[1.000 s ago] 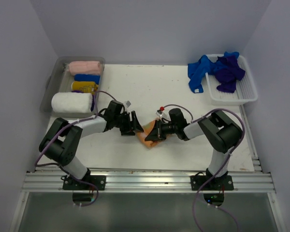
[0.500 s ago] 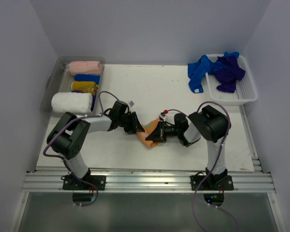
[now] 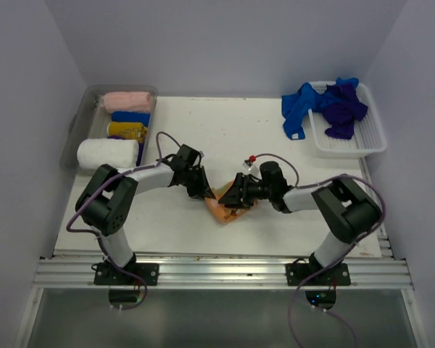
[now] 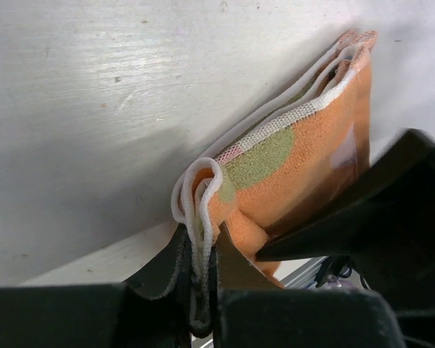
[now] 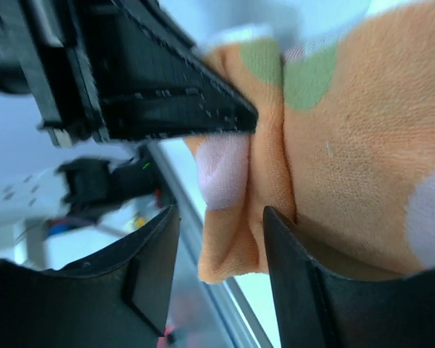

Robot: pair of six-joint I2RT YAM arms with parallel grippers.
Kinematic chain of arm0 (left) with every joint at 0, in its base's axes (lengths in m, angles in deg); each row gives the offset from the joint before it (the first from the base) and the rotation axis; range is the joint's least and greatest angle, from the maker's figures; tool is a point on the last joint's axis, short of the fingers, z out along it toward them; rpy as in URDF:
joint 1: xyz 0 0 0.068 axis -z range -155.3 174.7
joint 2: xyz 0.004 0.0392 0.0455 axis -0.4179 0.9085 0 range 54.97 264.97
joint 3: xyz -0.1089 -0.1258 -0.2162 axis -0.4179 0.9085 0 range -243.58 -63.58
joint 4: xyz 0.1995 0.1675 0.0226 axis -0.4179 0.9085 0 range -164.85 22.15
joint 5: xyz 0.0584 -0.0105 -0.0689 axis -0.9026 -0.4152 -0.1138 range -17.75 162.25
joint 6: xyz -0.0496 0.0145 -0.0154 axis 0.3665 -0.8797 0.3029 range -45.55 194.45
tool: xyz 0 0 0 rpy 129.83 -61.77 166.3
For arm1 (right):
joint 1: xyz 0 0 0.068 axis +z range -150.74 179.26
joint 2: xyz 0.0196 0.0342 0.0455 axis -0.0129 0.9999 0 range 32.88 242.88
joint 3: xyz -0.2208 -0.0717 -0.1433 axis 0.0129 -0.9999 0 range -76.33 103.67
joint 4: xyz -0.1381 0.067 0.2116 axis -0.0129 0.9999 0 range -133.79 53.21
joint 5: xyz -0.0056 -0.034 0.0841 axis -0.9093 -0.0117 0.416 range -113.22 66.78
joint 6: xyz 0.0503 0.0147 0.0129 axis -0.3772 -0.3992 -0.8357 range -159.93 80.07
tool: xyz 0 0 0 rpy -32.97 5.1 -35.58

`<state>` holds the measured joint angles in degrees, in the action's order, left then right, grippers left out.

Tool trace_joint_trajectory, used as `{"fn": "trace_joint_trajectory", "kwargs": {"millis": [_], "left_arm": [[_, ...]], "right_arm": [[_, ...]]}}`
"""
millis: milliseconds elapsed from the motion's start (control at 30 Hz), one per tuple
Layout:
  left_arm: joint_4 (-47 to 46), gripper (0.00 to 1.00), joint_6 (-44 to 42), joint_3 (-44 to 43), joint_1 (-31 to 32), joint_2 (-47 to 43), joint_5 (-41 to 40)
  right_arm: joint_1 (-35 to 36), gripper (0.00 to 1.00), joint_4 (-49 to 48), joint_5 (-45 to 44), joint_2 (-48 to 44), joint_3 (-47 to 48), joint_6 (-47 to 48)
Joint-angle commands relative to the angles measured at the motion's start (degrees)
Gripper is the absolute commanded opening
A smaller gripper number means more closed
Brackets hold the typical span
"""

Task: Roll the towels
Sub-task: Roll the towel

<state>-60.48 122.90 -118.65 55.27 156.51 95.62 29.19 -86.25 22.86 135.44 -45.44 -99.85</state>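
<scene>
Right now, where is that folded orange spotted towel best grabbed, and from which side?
I'd pinch the folded orange spotted towel at its layered white-edged fold, coming low along the white table from the left, as the left gripper does: the layers stack thin there.

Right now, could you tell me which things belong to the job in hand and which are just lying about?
In hand: orange towel, pinched by the left gripper; right gripper, fingers open astride it.
Lying about for now: blue towels spilling from the white basket; rolled towels in the grey bin.
</scene>
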Motion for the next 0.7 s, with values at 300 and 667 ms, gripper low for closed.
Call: {"fn": "trace_joint_trajectory", "kwargs": {"millis": [300, 667], "left_arm": [[13.8, 0.0, -1.7, -3.8, 0.4, -0.4, -5.3], [15.5, 0.0, 0.0, -4.3, 0.5, -1.2, -5.4]], "right_arm": [[25.0, 0.55, 63.2, -64.2, -23.9, 20.3, 38.0], [51.4, 0.54, 58.6, -95.5, -12.2, 26.0, 56.4]]}}
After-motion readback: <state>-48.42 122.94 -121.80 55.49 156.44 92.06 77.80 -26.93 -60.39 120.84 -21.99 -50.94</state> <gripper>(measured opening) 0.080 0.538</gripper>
